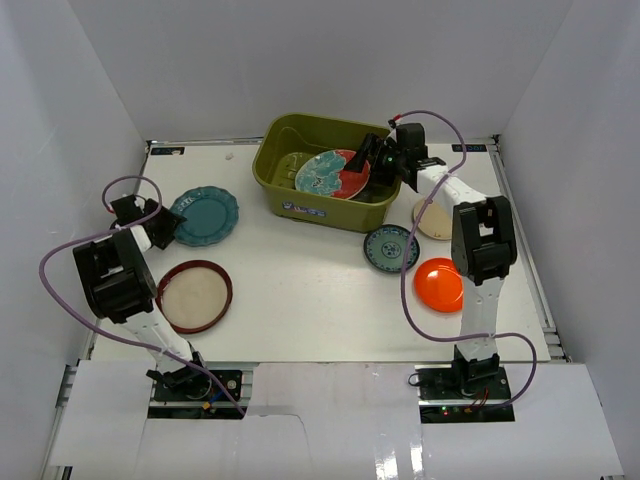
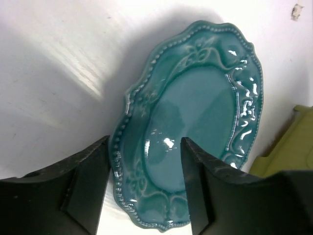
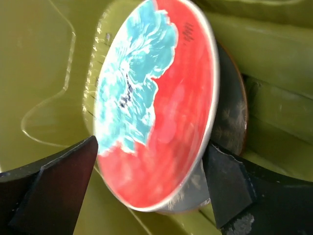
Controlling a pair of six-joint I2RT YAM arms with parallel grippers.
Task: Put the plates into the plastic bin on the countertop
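Note:
The olive plastic bin (image 1: 300, 205) stands at the back of the countertop (image 1: 300, 275). The red-and-teal floral plate (image 1: 335, 172) leans tilted inside it. My right gripper (image 1: 367, 160) reaches into the bin, open. In the right wrist view the gripper (image 3: 152, 147) has its fingers on either side of the plate (image 3: 161, 112). My left gripper (image 1: 165, 225) is open at the near rim of the teal scalloped plate (image 1: 205, 215). In the left wrist view the gripper (image 2: 145, 142) straddles the near rim of that plate (image 2: 195, 122). I cannot make out the grey deer plate.
The dark-red-rimmed cream plate (image 1: 194, 295) lies front left. The small teal patterned plate (image 1: 391, 248), orange plate (image 1: 440, 285) and small beige plate (image 1: 432, 222) lie right of centre near the right arm. White walls enclose the table. The bin's corner (image 2: 288, 147) is beyond the teal plate.

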